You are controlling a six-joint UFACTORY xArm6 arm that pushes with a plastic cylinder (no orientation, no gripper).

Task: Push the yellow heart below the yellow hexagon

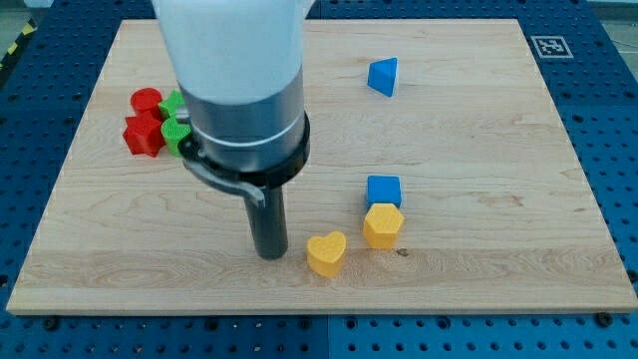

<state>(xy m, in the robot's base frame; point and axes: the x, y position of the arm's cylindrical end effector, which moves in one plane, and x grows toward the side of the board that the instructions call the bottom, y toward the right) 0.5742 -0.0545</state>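
tool is a bare dark rod with nothing to open or close, holding nothing; my tip [269, 253] down on the bench [478, 269], just to the view's left of the yellow heart [326, 252], with a narrow strip of bare wood between, not touching. yellow heart near the view's bottom, centre, lying down-left of the yellow hexagon [383, 225], clearly apart from it, with a strip of bare wood between. blue cube [384, 189] directly above the hexagon toward the view's top, edges touching or nearly so. nothing lying between tip and heart. blue triangular block [383, 77] well apart, up near the view's top, right of centre. at the view's left, a tight cluster: two red blocks, one rounded [147, 100] and one star-like [144, 135], beside two green blocks [176, 127] partly hidden behind the arm's wide grey and white body [239, 90]; green shapes not readable. arm body cut off at the view's top and covering much of the bench's upper middle. small black-and-white marker [547, 46] at the bench's top right corner. blue perforated surface [618, 150] around the bench.
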